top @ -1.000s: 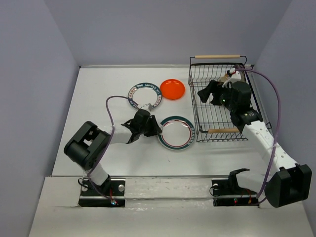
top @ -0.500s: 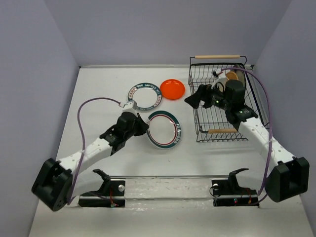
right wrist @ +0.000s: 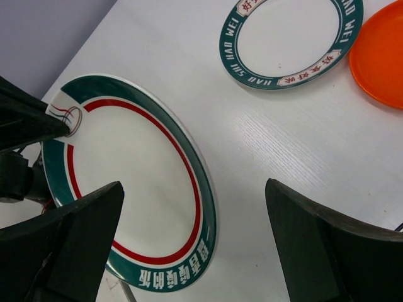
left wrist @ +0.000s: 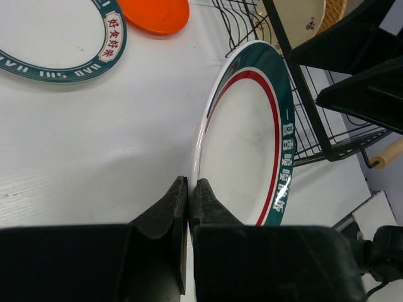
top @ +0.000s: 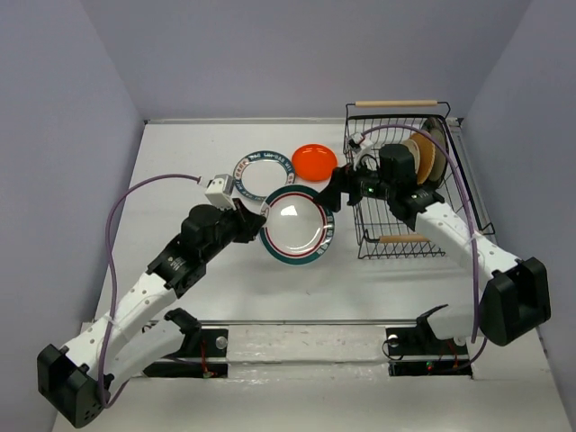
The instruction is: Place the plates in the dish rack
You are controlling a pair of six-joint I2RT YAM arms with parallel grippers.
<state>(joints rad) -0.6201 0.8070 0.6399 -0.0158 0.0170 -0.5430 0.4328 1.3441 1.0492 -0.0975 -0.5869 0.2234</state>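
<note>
My left gripper (top: 255, 214) is shut on the rim of a white plate with a green and red rim (top: 294, 225) and holds it tilted above the table; the plate is in the middle of the left wrist view (left wrist: 245, 132). My right gripper (top: 335, 191) is open and empty, its jaws wide on either side of that plate's far edge (right wrist: 135, 189). A second white plate with a green lettered rim (top: 265, 175) and a small orange plate (top: 314, 162) lie flat on the table. The black wire dish rack (top: 409, 184) holds several plates upright at its far end (top: 423, 157).
The rack stands at the right with a wooden handle at each end (top: 396, 103). Grey walls close the table on three sides. The arm bases sit at the near edge.
My left gripper has lifted the green and red rimmed plate off the table and carried it slightly left. My right gripper has come out of the rack and moved left to the plate's edge.
</note>
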